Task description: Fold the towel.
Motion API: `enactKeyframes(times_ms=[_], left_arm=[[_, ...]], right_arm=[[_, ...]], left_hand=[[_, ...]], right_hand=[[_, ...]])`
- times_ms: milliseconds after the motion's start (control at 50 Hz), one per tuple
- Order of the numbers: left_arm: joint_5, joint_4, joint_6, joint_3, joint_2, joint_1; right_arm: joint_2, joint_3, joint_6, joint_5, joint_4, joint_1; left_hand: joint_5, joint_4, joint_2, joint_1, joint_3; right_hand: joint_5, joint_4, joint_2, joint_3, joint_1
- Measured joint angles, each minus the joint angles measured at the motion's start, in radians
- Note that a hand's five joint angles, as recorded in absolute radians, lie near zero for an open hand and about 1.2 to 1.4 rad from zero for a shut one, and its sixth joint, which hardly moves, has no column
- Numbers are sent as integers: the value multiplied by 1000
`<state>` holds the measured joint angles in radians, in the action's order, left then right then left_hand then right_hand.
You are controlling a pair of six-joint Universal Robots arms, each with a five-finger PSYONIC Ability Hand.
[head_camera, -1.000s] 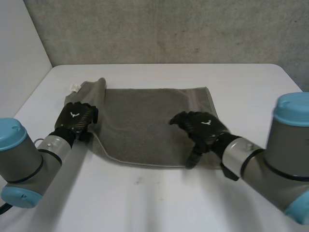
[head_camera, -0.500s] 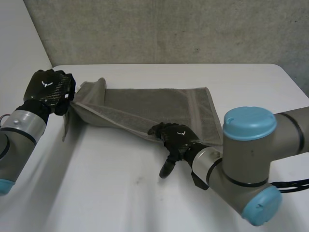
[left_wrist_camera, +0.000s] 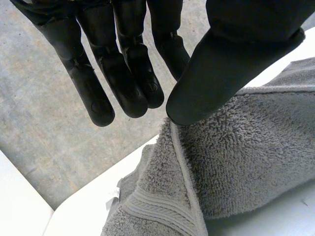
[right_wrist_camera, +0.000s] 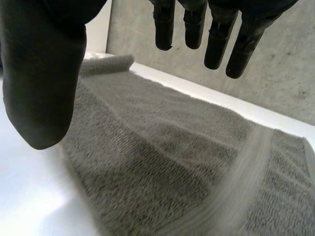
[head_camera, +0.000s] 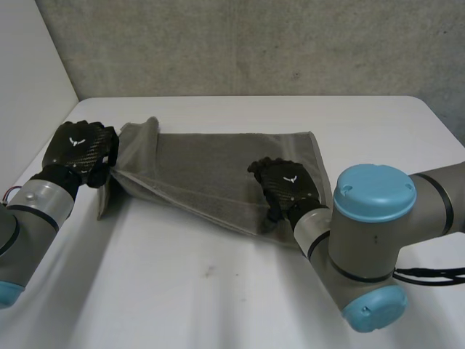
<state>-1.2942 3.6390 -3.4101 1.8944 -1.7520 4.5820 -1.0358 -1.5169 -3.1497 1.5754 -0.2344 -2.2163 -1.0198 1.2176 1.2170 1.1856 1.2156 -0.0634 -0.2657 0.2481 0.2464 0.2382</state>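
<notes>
The left hand (head_camera: pixel 78 151) pinched the left near corner of the towel (head_camera: pixel 211 171) against its thumb and held it raised off the tabletop (head_camera: pixel 218 291), probably to carry that edge across for the fold. The right hand (head_camera: pixel 287 185) was released, fingers loose, over the near right edge, seemingly moving to grasp the cloth. The towel's far side lay flat.

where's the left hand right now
In the head view the left hand is at the table's left side, against the towel's left end, across the cloth from the right hand.
</notes>
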Motion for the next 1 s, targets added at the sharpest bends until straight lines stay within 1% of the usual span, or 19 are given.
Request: enactKeyframes(times_ms=[100, 180, 220, 340, 600, 760, 1000], left_arm=[[0, 0, 1, -1, 0, 0], [0, 0, 1, -2, -2, 0], [-1, 0, 1, -3, -5, 0], [-1, 1, 1, -5, -11, 0], [-2, -1, 4, -5, -13, 0], [-1, 0, 5, -6, -13, 0], [0, 0, 5, -6, -15, 0]], right_arm=[[-11, -60, 0, -10, 1, 3], [-36, -107, 4, -20, 0, 18], [-55, -137, 10, -34, -3, 34], [-79, -187, 37, -66, -21, 67], [-6, -224, 113, -72, -116, 135], [22, -217, 148, -69, -135, 175], [29, -218, 174, -70, -146, 218]], left_hand=[[0, 0, 0, 0, 0], [0, 0, 0, 0, 0], [0, 0, 0, 0, 0], [0, 0, 0, 0, 0], [0, 0, 0, 0, 0], [0, 0, 0, 0, 0], [-2, 0, 0, 6, 0]], right_hand=[[-39, -5, 3, 24, 31], [-108, -63, 79, 85, 90], [-178, -133, 153, 153, 158], [-261, -225, 238, 242, 245], [-362, -327, 343, 347, 354], [-447, -417, 428, 438, 441], [-460, -441, 445, 463, 463]])
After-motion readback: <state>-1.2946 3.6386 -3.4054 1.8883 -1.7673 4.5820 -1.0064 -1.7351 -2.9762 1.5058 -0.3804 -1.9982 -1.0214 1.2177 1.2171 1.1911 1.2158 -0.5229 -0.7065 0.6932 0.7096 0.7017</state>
